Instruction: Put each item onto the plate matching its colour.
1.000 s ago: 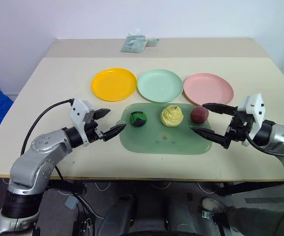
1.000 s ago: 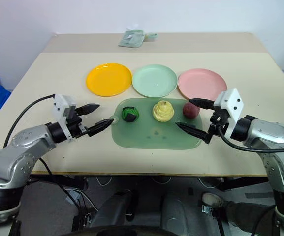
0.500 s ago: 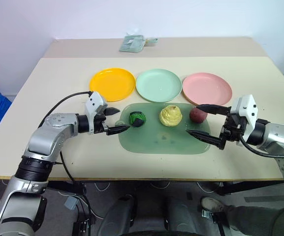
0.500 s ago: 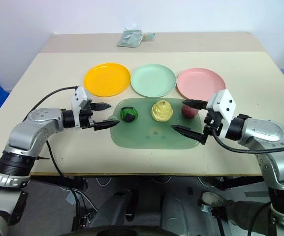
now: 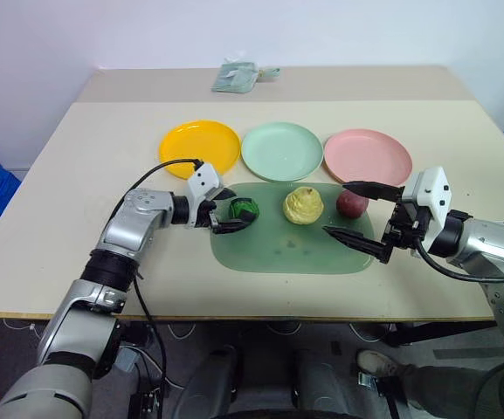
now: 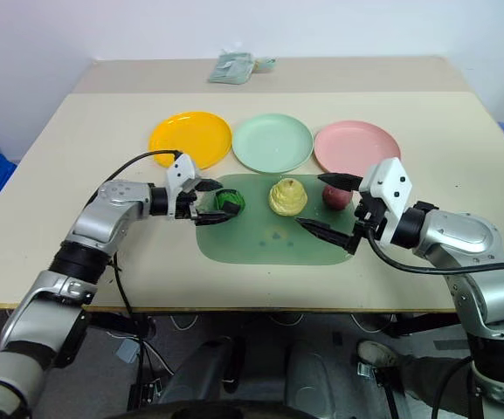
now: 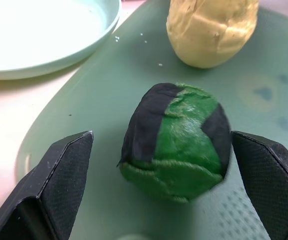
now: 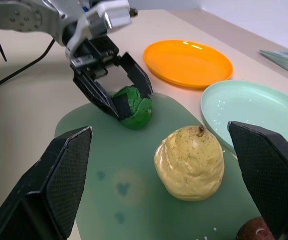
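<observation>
The dark green lump (image 7: 176, 141) lies on the translucent green mat (image 5: 278, 253), at its left end, with the pale yellow pear-like lump (image 5: 304, 205) beside it at the middle and the dark red-purple lump (image 5: 352, 203) at the right end. We note the principal change over the last second: the left tool (image 5: 228, 216) has advanced from the bare worktop (image 5: 77, 175) onto the mat edge, and its fingers, spread apart, now bracket the green lump on both sides without closing on it. We judge the next step to be closing and lifting toward the mint green plate (image 5: 281, 150), which sits just behind the mat between the orange-yellow plate (image 5: 200, 147) and the pink plate (image 5: 367, 156). All three plates carry nothing. The right tool (image 5: 356, 212) hovers with fingers wide apart just beside the red-purple lump, holding nothing.
</observation>
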Robot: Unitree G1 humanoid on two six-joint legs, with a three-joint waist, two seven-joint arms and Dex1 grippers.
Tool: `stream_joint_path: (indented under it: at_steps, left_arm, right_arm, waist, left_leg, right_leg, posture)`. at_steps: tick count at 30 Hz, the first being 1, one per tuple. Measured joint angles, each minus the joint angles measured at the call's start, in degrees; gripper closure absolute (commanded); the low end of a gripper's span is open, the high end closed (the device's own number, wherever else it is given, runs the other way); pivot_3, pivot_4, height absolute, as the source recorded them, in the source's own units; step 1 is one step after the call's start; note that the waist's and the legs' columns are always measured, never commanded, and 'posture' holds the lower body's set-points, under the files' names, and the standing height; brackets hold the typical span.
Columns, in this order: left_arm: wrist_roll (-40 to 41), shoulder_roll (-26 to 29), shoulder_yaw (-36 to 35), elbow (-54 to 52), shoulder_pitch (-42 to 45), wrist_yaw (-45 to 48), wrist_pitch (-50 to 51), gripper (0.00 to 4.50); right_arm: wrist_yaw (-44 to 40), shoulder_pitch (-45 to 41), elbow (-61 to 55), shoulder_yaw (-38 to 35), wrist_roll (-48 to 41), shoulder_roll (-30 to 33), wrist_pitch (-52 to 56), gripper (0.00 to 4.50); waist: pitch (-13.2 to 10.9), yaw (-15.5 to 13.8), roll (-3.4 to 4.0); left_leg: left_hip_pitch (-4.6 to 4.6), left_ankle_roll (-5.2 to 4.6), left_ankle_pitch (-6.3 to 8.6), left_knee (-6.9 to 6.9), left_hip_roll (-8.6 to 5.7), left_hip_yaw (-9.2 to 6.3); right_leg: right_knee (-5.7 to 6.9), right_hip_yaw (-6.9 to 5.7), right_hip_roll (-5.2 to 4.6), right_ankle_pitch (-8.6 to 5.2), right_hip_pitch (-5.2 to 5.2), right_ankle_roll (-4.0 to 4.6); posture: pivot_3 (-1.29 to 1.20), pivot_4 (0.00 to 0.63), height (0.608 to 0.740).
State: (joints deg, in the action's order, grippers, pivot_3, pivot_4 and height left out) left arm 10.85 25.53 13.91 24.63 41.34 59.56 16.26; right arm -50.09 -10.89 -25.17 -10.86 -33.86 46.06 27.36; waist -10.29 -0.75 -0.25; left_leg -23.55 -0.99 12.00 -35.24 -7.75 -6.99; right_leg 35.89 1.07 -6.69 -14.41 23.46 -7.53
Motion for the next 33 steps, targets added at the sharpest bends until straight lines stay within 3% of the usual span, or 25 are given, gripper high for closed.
stream_joint_path:
  at_steps: [2,6,11,16,19,27,33]
  left_arm:
    - [-0.68,-1.21,0.24,1.61,0.02,-0.02,-0.55,0.83]
    - [-1.72,-2.36,0.32,2.47,0.76,-0.5,-1.46,2.64]
    - [-1.98,-4.99,-2.53,2.41,1.14,-6.52,-2.29,2.64]
    - [-1.98,-9.12,-5.84,2.08,3.95,-15.12,-0.58,2.64]
    - [-2.65,-12.77,-6.77,4.87,9.82,-20.71,0.62,2.64]
    - [-4.67,-20.23,-10.15,31.05,25.43,-32.19,-5.0,2.64]
    - [-6.66,-23.42,-12.04,45.34,32.19,-38.8,-10.71,2.64]
  right_arm:
    - [0.35,0.0,0.0,0.0,-0.01,0.0,0.21,0.0]
    - [0.85,0.0,-0.07,0.0,-0.07,0.0,0.43,0.0]
    - [4.45,-1.86,-0.56,0.0,-0.63,-1.73,2.29,0.0]
    - [15.49,-9.36,0.35,0.79,-0.1,-6.86,8.94,0.0]
    - [21.54,-15.3,4.82,2.93,1.9,-11.15,11.96,0.0]
    - [29.2,-20.9,13.68,5.43,7.0,-15.59,15.92,0.0]
    - [33.33,-23.72,16.6,6.19,10.43,-19.27,16.95,0.0]
  waist:
    - [0.0,0.01,-0.01]
    - [-0.01,-0.01,-0.01]
    - [-0.01,0.02,-0.02]
    - [-0.02,-0.02,-0.04]
    - [-0.03,-0.21,-0.07]
    - [-0.04,0.13,-0.08]
    - [-0.04,0.16,-0.08]
  left_leg:
    - [0.0,0.0,0.0,0.0,0.0,0.0]
    - [0.0,-0.01,-0.01,-0.02,0.0,0.0]
    - [0.0,-0.01,-0.01,-0.05,-0.01,-0.01]
    - [-0.01,0.02,-0.03,-0.07,-0.02,-0.02]
    - [-0.02,0.02,-0.04,-0.12,-0.17,-0.1]
    - [-0.09,0.0,-0.05,-0.1,-0.34,-0.09]
    - [-0.19,0.04,-0.08,-0.14,-0.35,-0.07]
  right_leg:
    - [0.03,0.0,0.0,0.0,0.01,-0.01]
    - [0.06,0.0,0.01,0.01,0.01,-0.02]
    - [0.1,0.0,0.0,0.02,0.02,-0.03]
    - [0.17,0.01,0.02,0.03,0.06,-0.03]
    - [0.23,-0.03,0.04,0.07,0.04,-0.11]
    - [0.24,-0.02,-0.04,0.13,0.15,-0.23]
    - [0.34,-0.02,-0.03,0.14,0.28,-0.24]
  posture:
    - [0.0,0.15,0.74]
    - [0.0,0.15,0.74]
    - [0.0,0.15,0.74]
    - [0.0,0.15,0.74]
    - [0.0,0.15,0.74]
    - [0.0,0.15,0.74]
    - [0.0,0.15,0.74]
